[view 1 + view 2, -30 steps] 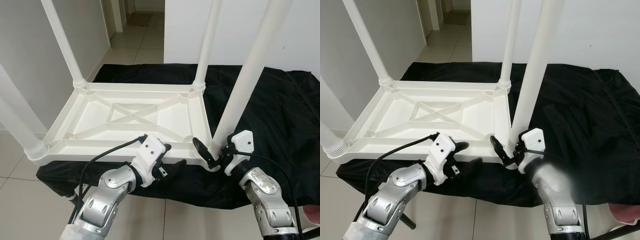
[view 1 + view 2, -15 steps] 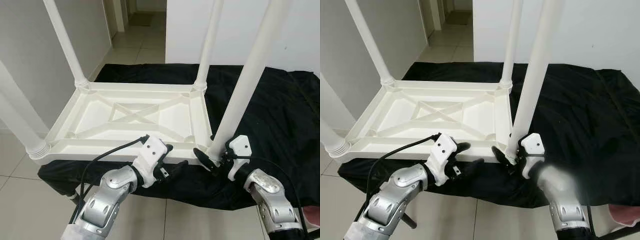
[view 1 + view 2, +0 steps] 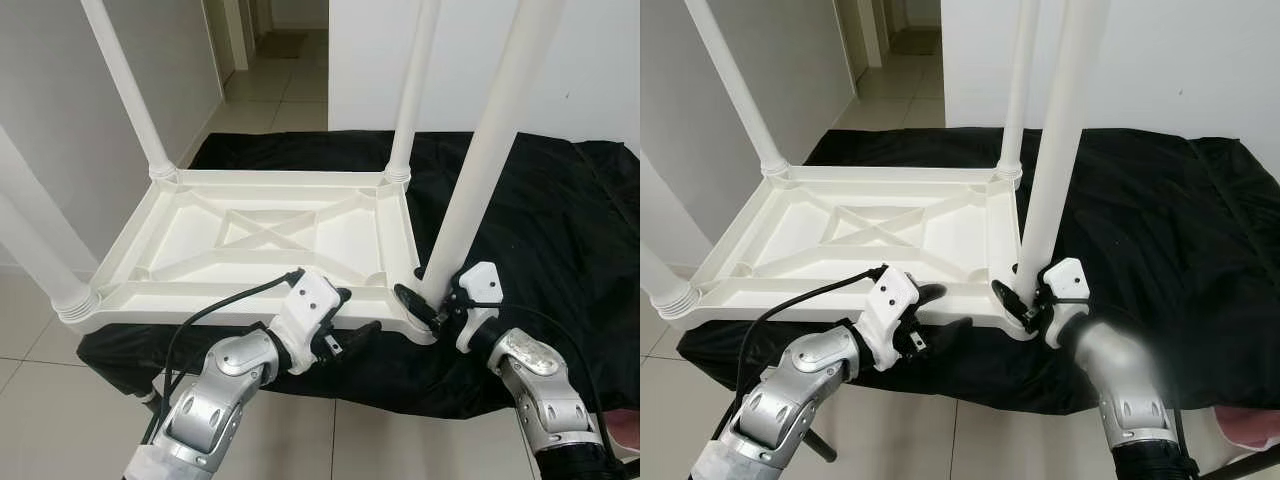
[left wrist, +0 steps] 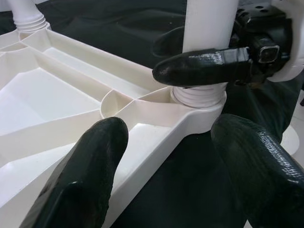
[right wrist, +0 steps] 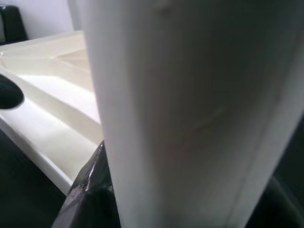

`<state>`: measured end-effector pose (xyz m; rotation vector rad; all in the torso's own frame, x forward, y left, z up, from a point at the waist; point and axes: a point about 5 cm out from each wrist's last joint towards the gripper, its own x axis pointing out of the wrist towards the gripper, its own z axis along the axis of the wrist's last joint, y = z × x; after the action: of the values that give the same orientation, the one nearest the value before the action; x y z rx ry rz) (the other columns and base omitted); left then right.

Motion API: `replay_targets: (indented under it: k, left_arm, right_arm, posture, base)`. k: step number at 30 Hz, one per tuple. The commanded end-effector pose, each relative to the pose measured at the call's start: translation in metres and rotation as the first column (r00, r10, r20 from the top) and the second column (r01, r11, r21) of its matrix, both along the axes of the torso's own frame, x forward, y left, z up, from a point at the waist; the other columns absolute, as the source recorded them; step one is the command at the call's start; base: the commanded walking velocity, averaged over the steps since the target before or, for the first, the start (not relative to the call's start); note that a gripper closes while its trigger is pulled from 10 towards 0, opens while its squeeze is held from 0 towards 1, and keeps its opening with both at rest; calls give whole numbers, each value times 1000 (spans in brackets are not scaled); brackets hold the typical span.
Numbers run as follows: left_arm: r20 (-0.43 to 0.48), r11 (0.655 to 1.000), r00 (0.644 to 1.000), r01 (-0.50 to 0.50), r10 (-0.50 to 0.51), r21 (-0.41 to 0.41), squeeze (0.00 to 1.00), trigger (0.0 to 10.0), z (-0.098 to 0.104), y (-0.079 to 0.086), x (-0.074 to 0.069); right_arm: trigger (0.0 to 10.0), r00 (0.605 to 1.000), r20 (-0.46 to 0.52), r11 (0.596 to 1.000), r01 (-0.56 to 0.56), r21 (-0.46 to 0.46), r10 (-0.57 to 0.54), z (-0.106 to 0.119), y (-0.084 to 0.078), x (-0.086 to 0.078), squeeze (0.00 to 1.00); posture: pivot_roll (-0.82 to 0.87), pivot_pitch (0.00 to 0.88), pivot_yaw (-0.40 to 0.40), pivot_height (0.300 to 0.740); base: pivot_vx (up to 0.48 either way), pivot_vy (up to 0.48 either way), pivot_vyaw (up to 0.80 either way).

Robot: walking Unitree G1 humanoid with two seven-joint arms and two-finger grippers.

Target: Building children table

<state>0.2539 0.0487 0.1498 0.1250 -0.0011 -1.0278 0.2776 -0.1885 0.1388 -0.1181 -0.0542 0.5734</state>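
A white plastic children's table [image 3: 190,297] lies upside down on a black cloth [image 3: 540,220]. Three white legs stand in its corners: far left [image 3: 130,90], far right [image 3: 410,90], near left [image 3: 40,250]. The fourth leg [image 3: 485,160] stands at the near right corner socket [image 4: 199,102], and my right gripper [image 3: 425,298] is shut on it just above its ribbed base. One right finger [image 4: 204,66] presses on the leg [image 4: 209,23]. My left gripper [image 3: 355,312] is open, its fingers [image 4: 80,175] straddling the table's near rail beside that corner.
The black cloth covers a low support whose front edge runs just under my arms. Pale tiled floor [image 3: 40,340] lies to the left and in front. White walls stand left and behind, with a doorway [image 3: 275,40] at the back. Something pink [image 3: 628,432] shows at the lower right.
My right gripper has moved down a little by the fourth leg's base at the near right corner, and the leg stands straighter. The left gripper has barely moved.
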Motion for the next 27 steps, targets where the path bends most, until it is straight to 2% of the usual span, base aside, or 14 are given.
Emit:
replay_targets:
  k: [1,8,9,15,17,18,19,20,21,22,23,25,26,27]
  left_arm:
    - [9,1000,1000,2,-2,0,0,10000,2,3,2]
    - [16,1000,1000,-4,4,3,0,10000,3,5,4]
    - [20,1000,1000,-12,12,7,0,10000,3,6,5]
    - [16,1000,1000,-24,24,7,0,10000,2,8,5]
    - [16,1000,1000,-24,24,7,0,10000,2,8,5]
    - [16,1000,1000,-26,26,8,0,10000,2,8,5]
    - [12,999,999,-30,30,10,0,10000,2,10,4]
    - [12,999,999,-30,30,10,0,10000,2,10,4]
    - [9,999,999,-45,44,15,0,10000,1,13,3]
    - [9,999,999,-45,44,15,0,10000,1,13,3]
    - [9,999,999,-52,52,17,0,10000,1,15,4]
    - [9,999,999,-52,52,17,0,10000,1,15,4]
    - [10,998,998,-61,61,14,0,10000,1,16,4]
    - [11,998,998,-68,68,12,0,10000,2,17,5]
  right_arm:
    - [10000,999,33,998,3,65,-5,10,7,-2,0]
    - [10000,987,63,988,149,25,-151,11,14,-4,0]
    - [10000,974,56,975,220,22,-221,9,16,-4,0]
    - [10000,937,44,938,345,29,-346,7,24,-8,0]
    - [10000,937,44,938,345,29,-346,7,24,-8,0]
    - [10000,923,36,924,382,30,-383,6,25,-9,0]
    - [10000,882,7,882,471,32,-471,1,24,-10,0]
    - [10000,882,7,882,471,32,-471,1,24,-10,0]
    - [10000,787,-36,786,617,40,-616,-9,26,-14,0]
    - [10000,787,-36,786,617,40,-616,-9,26,-14,0]
    - [10000,746,-56,744,666,47,-664,-12,27,-16,0]
    - [10000,746,-56,744,666,47,-664,-12,27,-16,0]
    - [10000,717,-71,715,697,57,-694,-14,30,-17,0]
    - [10000,723,-93,720,691,68,-685,-16,39,-17,0]
  posture:
    - [-60,24,71,740]
    - [-66,29,59,740]
    - [-67,33,53,740]
    - [-56,38,47,740]
    - [-56,38,47,740]
    - [-56,38,47,740]
    - [-59,41,47,740]
    - [-59,41,47,740]
    - [-46,43,34,740]
    - [-46,43,34,740]
    - [-46,43,34,740]
    - [-46,43,34,740]
    - [-41,41,28,740]
    - [-41,39,24,740]
  base:
    - [0,0,0]
    - [0,0,0]
    - [0,0,0]
    - [0,0,0]
    - [0,0,0]
    - [0,0,0]
    - [0,0,0]
    - [0,0,0]
    - [0,0,0]
    - [0,0,0]
    - [0,0,0]
    - [0,0,0]
    - [0,0,0]
    - [0,0,0]
